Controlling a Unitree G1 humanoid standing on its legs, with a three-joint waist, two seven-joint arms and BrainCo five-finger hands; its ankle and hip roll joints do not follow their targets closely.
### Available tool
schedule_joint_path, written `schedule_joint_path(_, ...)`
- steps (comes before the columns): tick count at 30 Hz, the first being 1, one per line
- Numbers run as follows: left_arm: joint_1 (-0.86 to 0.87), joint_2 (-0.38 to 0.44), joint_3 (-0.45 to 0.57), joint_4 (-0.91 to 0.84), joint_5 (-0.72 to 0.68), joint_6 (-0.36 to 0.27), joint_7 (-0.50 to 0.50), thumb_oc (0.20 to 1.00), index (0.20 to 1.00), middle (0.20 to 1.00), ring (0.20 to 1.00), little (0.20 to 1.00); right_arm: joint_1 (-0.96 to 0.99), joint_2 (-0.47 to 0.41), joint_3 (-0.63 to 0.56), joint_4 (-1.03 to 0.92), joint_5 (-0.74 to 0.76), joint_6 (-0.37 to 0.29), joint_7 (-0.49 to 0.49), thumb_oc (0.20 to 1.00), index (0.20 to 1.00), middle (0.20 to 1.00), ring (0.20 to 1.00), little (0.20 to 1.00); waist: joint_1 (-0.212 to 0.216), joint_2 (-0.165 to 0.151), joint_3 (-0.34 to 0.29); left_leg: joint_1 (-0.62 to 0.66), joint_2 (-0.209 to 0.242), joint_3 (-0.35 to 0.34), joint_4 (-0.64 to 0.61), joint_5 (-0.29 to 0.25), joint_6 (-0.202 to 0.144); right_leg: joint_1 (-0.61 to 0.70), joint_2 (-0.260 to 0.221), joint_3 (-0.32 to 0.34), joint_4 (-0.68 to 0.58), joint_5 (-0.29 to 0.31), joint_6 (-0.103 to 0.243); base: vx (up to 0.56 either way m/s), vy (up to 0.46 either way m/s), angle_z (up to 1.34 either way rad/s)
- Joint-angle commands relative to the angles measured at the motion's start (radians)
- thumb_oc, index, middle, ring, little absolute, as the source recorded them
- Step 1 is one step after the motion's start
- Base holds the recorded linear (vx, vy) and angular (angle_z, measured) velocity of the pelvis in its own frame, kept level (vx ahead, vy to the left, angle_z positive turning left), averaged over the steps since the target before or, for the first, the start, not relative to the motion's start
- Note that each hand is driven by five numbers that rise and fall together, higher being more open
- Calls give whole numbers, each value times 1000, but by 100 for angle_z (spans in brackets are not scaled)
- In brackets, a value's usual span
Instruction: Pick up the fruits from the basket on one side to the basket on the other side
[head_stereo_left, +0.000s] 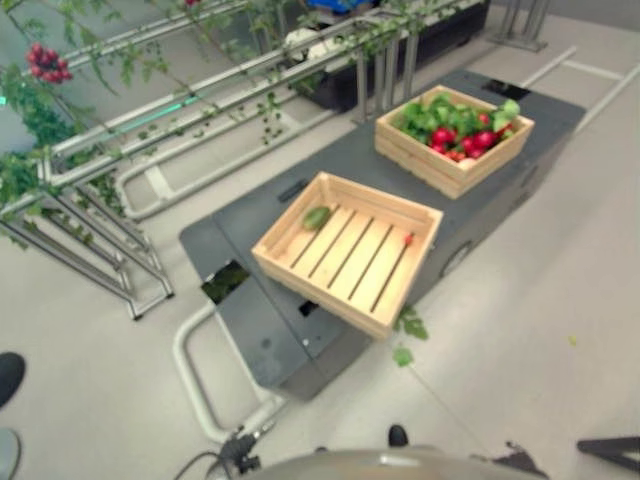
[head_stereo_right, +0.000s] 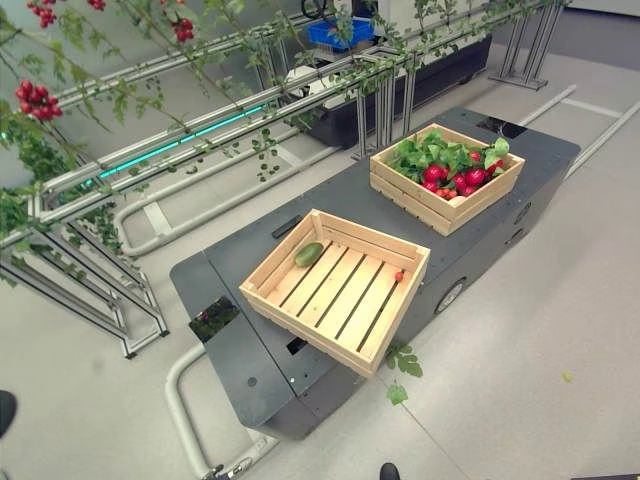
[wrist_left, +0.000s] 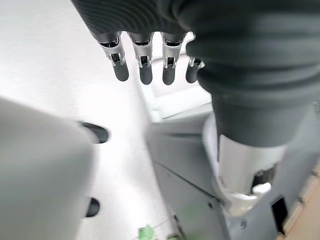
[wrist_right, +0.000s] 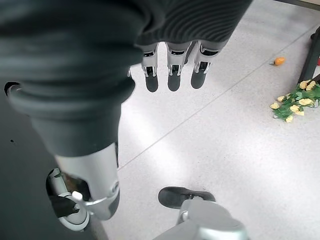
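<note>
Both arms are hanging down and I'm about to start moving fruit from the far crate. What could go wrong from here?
1. The near crate overhangs the edge of the grey cart; pressing on its near side might tip it.
2. Leaves cover part of the red fruits in the far crate, so a grasp may catch foliage instead.
3. The green fruit and small red fruit lie loose on slats and could roll if the crate is bumped.

Near crate (head_stereo_right: 335, 290) open-topped, almost empty
</note>
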Motion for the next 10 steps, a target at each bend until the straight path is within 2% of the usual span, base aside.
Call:
schedule_joint_path(1, 1, 0, 30, 78, 36, 23, -22, 1000, 1000, 1000, 1000, 1000, -42, -2, -2, 62, 15, 7, 12, 1000, 1000, 1000, 1000, 1000, 29, -43, -49, -6, -60, -6, -1, -49, -6, -12, 25, 11, 9, -94, 57, 0, 0, 0)
schedule_joint_path(10, -20, 13, 32, 167, 145, 57, -59, 1000, 1000, 1000, 1000, 1000, -38, 32, 3, 106, 8, 25, 48, 1000, 1000, 1000, 1000, 1000, 31, -67, -78, 32, -61, 2, -15, -66, 2, 20, 28, 21, 9, -102, 59, 41, 13, -3)
